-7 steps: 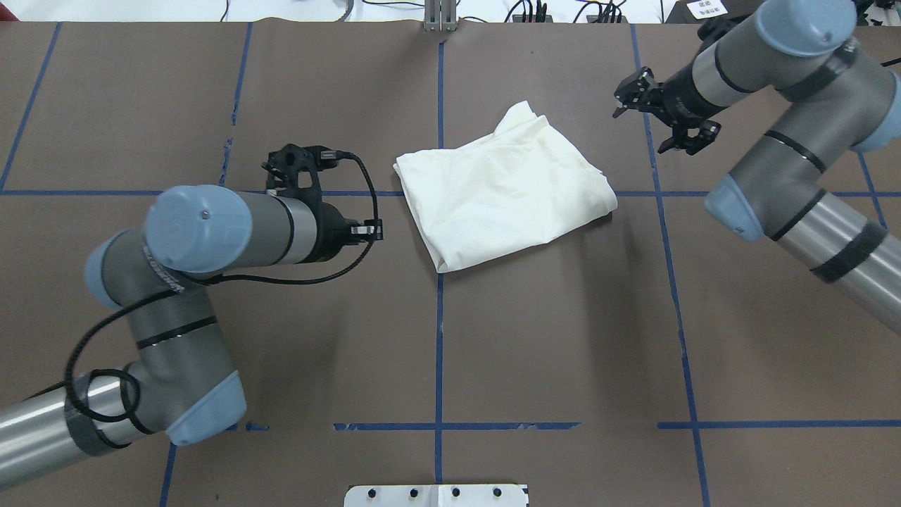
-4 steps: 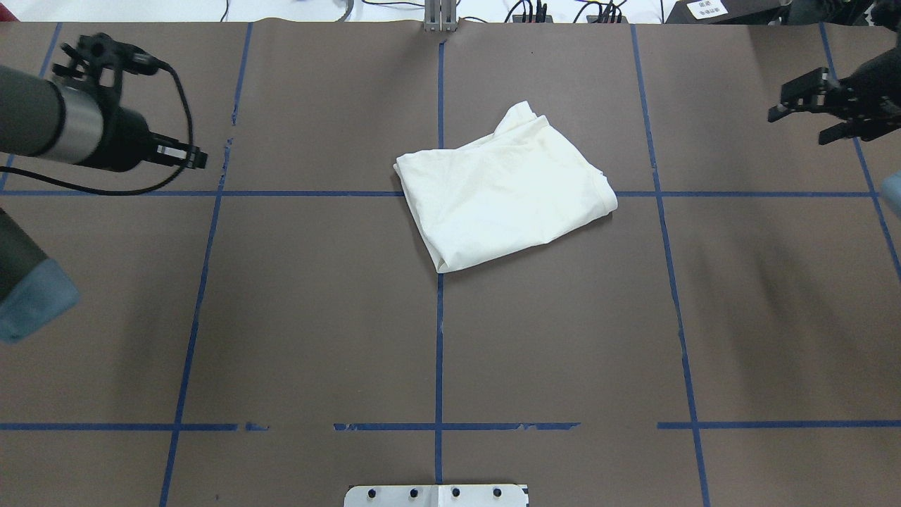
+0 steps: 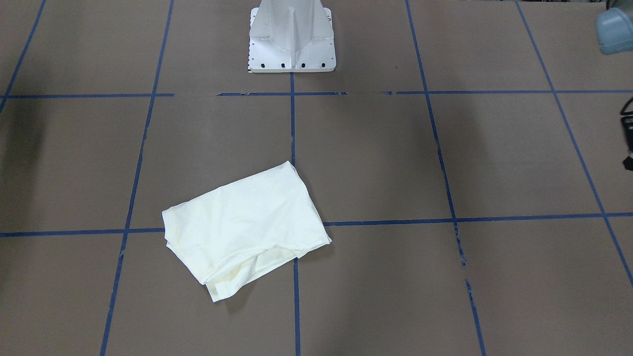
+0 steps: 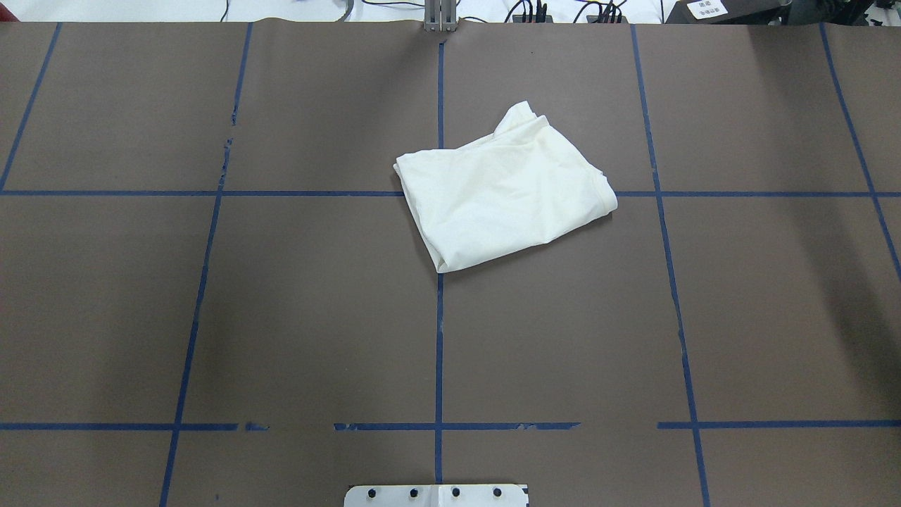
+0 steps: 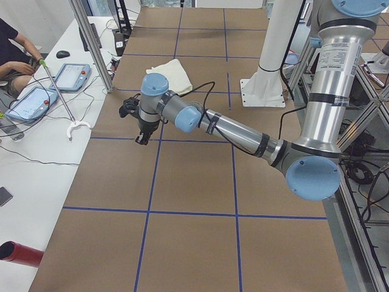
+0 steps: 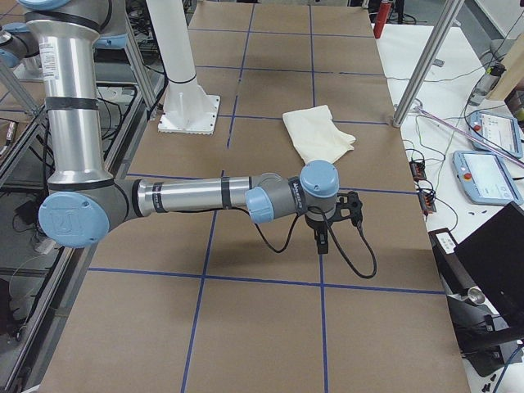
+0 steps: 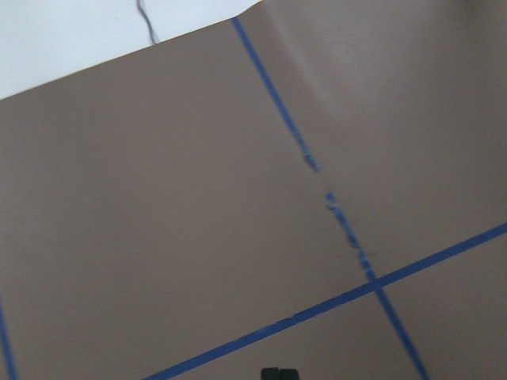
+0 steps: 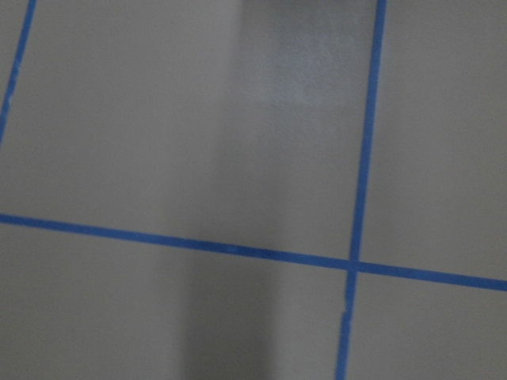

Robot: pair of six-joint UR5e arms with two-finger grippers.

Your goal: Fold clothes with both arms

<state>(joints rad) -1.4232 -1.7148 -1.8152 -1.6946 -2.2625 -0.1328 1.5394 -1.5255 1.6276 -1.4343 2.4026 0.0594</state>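
Fingers (image 5: pixel 140 139) aloft, left shut, right unclear, cream T-shirt (image 4: pixel 503 193) folded

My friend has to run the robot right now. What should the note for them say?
Left pincer: over bare table near its end, no cloth in it; shut.
Right pincer: over bare table at the other end, no cloth in it; open or shut, cannot tell.
Shirt: folded packet mid-table, plain cream side up, neither pincer touching it.
Done: the folding looks finished.
To do: maybe tuck the flap poking out at its far edge.
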